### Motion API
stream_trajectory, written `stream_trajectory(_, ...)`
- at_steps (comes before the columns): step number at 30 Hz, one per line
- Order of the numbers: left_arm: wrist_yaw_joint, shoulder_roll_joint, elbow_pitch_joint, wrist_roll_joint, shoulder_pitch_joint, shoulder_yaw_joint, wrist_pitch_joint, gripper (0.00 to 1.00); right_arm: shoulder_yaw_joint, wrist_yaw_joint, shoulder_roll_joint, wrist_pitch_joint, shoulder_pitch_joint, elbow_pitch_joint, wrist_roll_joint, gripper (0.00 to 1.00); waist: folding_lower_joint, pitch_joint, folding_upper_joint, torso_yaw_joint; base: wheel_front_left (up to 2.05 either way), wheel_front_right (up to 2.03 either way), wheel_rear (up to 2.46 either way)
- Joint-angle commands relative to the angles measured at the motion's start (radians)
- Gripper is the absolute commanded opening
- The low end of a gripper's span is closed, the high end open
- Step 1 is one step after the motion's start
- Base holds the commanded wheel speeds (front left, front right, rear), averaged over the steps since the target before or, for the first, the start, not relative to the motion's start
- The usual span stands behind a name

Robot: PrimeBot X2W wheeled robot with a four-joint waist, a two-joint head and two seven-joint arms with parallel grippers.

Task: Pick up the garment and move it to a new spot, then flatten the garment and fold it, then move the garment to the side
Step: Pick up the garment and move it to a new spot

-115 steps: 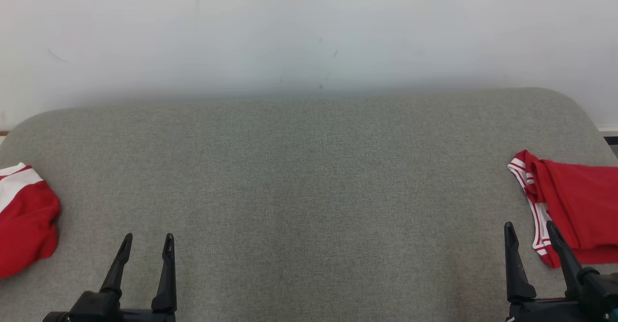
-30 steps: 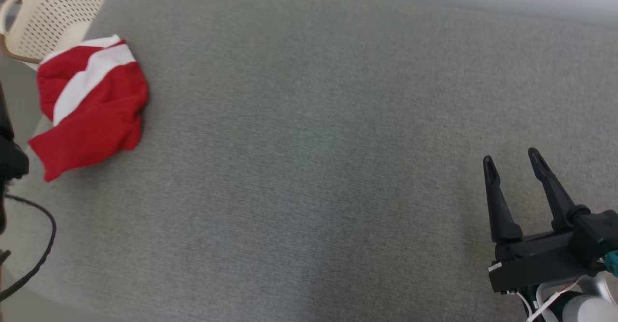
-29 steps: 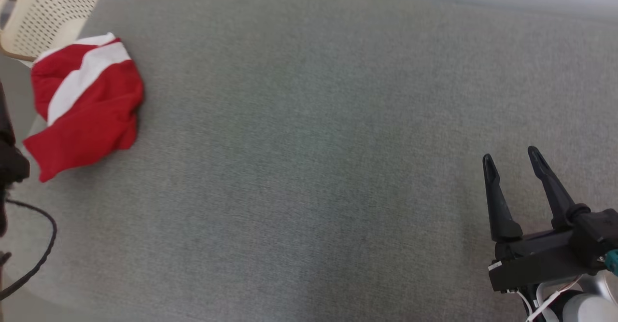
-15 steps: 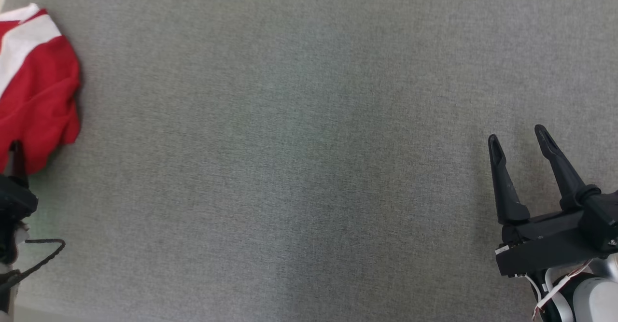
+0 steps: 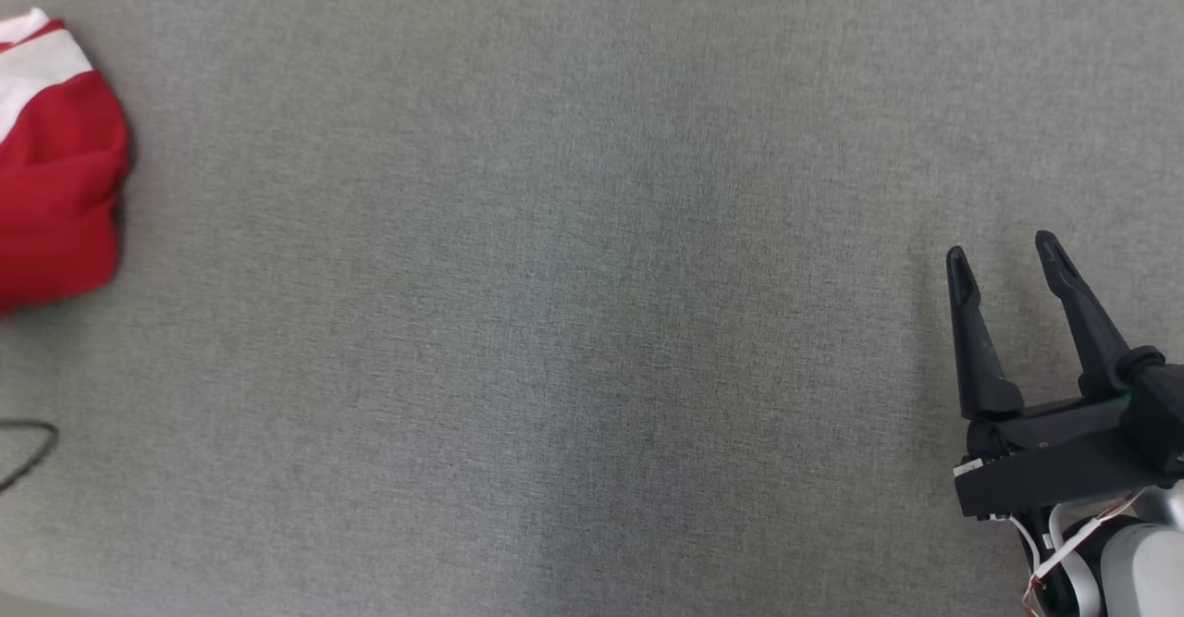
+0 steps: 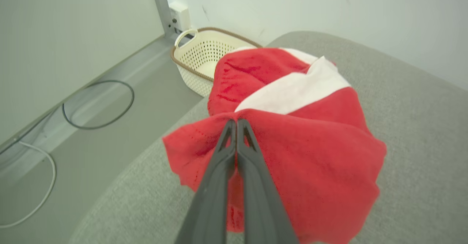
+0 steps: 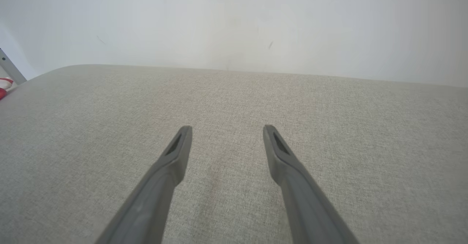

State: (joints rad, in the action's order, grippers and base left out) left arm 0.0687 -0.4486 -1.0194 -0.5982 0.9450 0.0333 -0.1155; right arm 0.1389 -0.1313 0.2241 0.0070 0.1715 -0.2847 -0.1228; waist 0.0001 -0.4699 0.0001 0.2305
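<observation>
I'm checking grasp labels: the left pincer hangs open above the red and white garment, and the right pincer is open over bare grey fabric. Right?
No: the left wrist view shows the left pincer shut on a fold of the red and white garment, not open above it. The right pincer is open over bare grey fabric.

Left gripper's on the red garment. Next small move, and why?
Probably raise the left gripper a little. It looks shut on a fold of the red garment, which lies bunched at the edge of the grey cushion; lifting frees it for carrying. The right gripper hangs open over bare cushion.
</observation>
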Motion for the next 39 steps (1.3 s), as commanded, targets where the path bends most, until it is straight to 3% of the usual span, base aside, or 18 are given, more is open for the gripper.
stream_trajectory(1, -0.012, -0.027, 0.029, 0.025, 0.021, -0.007, -0.049, 0.00, -0.010, 0.001, -0.005, -0.012, -0.002, 0.005, -0.002, 1.00, -0.0001, 0.030, -0.0001, 0.006, 0.00, 0.00, 0.00)
stream_trajectory(5, -0.054, -0.063, 0.125, 0.084, 0.035, -0.029, -0.114, 0.00, -0.028, 0.001, -0.022, -0.025, -0.016, 0.017, 0.003, 1.00, -0.0001, 0.077, -0.0001, 0.015, 0.00, 0.00, 0.00)
stream_trajectory(10, -0.112, -0.070, 0.326, 0.131, -0.009, -0.030, -0.141, 0.00, -0.035, 0.001, -0.043, -0.041, -0.021, 0.033, 0.010, 1.00, -0.0001, 0.143, -0.0001, 0.013, 0.00, 0.00, 0.00)
stream_trajectory(15, -0.175, -0.045, 0.598, 0.160, -0.112, -0.030, -0.146, 0.00, -0.033, 0.001, -0.069, -0.057, -0.018, 0.051, 0.008, 1.00, -0.0001, 0.200, -0.0001, -0.003, 0.00, 0.00, 0.00)
stream_trajectory(16, -0.175, -0.045, 0.598, 0.160, -0.112, -0.030, -0.146, 0.00, -0.033, 0.001, -0.069, -0.057, -0.018, 0.051, 0.008, 1.00, -0.0001, 0.200, -0.0001, -0.003, 0.00, 0.00, 0.00)
stream_trajectory(22, -0.288, -0.005, 0.983, 0.214, -0.306, -0.057, -0.104, 0.00, -0.035, 0.001, -0.094, -0.071, -0.028, 0.071, 0.005, 1.00, -0.0001, 0.247, -0.0001, -0.034, 0.00, 0.00, 0.00)
stream_trajectory(27, -0.354, 0.032, 1.217, 0.247, -0.446, -0.093, -0.057, 0.00, -0.047, 0.001, -0.115, -0.080, -0.042, 0.085, 0.005, 1.00, -0.0001, 0.268, -0.0001, -0.071, 0.00, 0.00, 0.00)
stream_trajectory(33, -0.381, 0.078, 1.348, 0.288, -0.544, -0.187, -0.024, 0.00, -0.052, 0.001, -0.131, -0.087, -0.047, 0.084, 0.002, 1.00, -0.0001, 0.261, -0.0001, -0.131, 0.00, 0.00, 0.00)
stream_trajectory(39, -0.345, 0.139, 1.356, 0.320, -0.526, -0.337, -0.017, 0.00, -0.044, 0.001, -0.138, -0.098, -0.027, 0.088, -0.007, 1.00, -0.0001, 0.231, -0.0001, -0.222, 0.00, 0.00, 0.00)
